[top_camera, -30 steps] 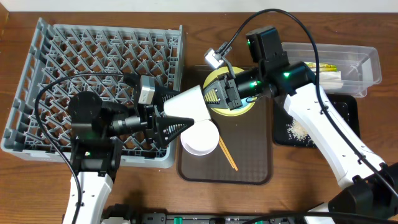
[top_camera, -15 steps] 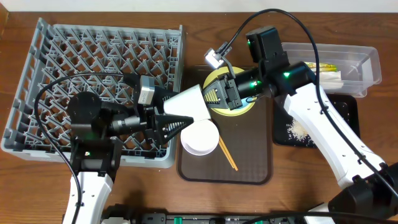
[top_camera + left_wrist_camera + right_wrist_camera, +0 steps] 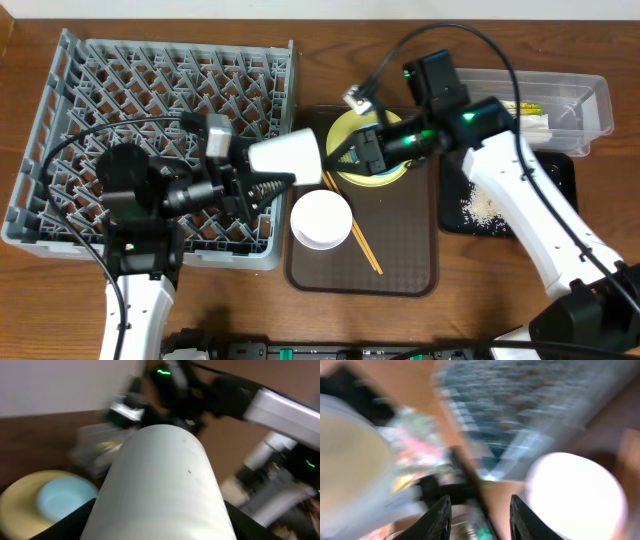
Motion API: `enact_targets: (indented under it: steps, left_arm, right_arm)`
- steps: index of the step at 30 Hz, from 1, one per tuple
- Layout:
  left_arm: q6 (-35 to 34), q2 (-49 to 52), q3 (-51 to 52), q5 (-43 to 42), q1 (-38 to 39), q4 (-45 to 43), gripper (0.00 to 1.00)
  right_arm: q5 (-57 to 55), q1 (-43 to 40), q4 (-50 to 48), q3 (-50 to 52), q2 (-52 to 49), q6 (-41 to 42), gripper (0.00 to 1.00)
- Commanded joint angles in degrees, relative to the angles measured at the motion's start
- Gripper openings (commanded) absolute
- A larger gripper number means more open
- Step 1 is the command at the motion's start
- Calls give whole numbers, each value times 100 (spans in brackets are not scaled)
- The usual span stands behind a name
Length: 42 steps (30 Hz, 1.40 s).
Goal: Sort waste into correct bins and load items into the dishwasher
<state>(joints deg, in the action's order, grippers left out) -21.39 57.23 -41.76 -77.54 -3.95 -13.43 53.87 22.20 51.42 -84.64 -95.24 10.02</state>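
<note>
Small white cup [image 3: 285,156] is held on its side above the table, over the line where the grey dish rack [image 3: 130,90] meets the brown tray [image 3: 400,260]. It is clamped by the left gripper [image 3: 262,170]; in the left wrist view the cup is seen filling the gap between the dark fingers [image 3: 75,522].

Right gripper [image 3: 345,152] is found just right of the cup, apart from it. Its jaws are parted with nothing between them; right wrist view is badly blurred but the gap is readable.

White bowl [image 3: 320,218] is set upright on the brown tray, just below the cup. Chopsticks [image 3: 362,250] are laid slantwise on the tray beside the bowl.

Yellow plate [image 3: 385,178] is partly covered by the right gripper. Light blue bowl [image 3: 64,501] is seen sitting on it.

Rice scraps [image 3: 485,208] are in the black tray [image 3: 555,175]. Wrapper [image 3: 525,108] and napkin [image 3: 530,125] are in the clear tub [image 3: 580,95].
</note>
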Motion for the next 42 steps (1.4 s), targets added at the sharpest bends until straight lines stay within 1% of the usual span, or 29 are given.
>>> enact_targets:
  steps: [1, 5, 8, 12, 15, 17, 21, 23, 29, 36, 42]
  left_arm:
    - [337, 74, -70, 896, -354, 673, 54]
    - [570, 81, -70, 2037, -570, 1624, 47]
    - [662, 61, -72, 2507, -579, 1908, 40]
    - [691, -22, -149, 3226, -579, 2341, 39]
    - [966, -33, -455, 3910, -579, 3193, 38]
    - [1165, -33, -765, 4548, -579, 3923, 38]
    - [1200, -33, -1403, 5890, -579, 5108, 35]
    - [1196, -31, -1655, 6402, -579, 5556, 35]
    - [1196, 197, -1703, 6478, -579, 6017, 35]
    - [1193, 988, -1700, 6446, -557, 6295, 35]
    - [1193, 1593, -1700, 6212, -557, 6330, 35]
  right_arm:
    - [-1906, -350, 249, -33, -11, -46, 36]
    - [-2282, -584, 603, -33, -2, -341, 36]
    - [-2570, -691, 780, -33, 22, -413, 36]
    - [-3220, -813, 1010, -35, 120, -411, 36]
    - [-3578, -944, 1158, -35, 258, -413, 36]
    - [-3794, -1043, 1224, -35, 391, -413, 36]
    - [-4142, -1268, 1320, -35, 702, -413, 37]
    - [-4212, -1388, 1388, -35, 850, -413, 37]
    - [-4205, -1565, 1438, -35, 1001, -413, 37]
    - [-4207, -1563, 1445, -33, 992, -455, 37]
    - [-4205, -1558, 1445, -33, 992, -452, 37]
